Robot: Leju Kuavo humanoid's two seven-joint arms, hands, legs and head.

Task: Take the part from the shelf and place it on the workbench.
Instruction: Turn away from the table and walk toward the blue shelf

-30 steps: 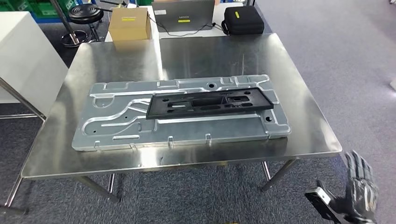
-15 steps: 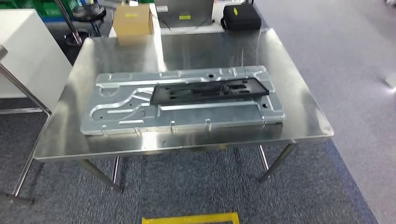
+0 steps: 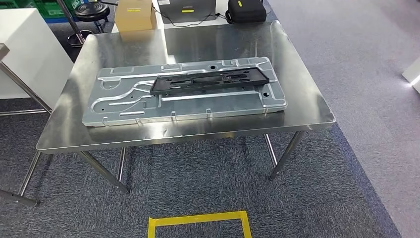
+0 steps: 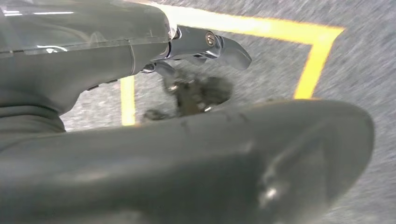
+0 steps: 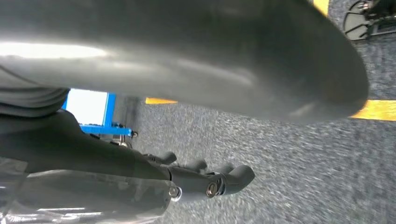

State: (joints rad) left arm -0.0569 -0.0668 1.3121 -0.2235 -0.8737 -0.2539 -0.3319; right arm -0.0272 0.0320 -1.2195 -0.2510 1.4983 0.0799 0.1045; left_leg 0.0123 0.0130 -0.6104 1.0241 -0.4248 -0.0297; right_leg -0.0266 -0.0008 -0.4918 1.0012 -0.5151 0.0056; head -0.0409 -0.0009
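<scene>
While the part (image 3: 209, 81) lies on the workbench (image 3: 307, 106), both hands (image 4: 205, 44) (image 5: 219, 182) hang empty, fingers apart.

Part (image 3: 210, 81) on plate (image 3: 124, 106), plate on workbench (image 3: 307, 106); box (image 3: 134, 14) seemingly behind.

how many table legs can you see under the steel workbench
4: two under the workbench right end, two near its left end. Others may be hidden by the top.

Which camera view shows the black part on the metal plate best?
The head view: the black part lies whole on the silver plate on the workbench. Both wrist views look at carpet and yellow tape instead.
</scene>
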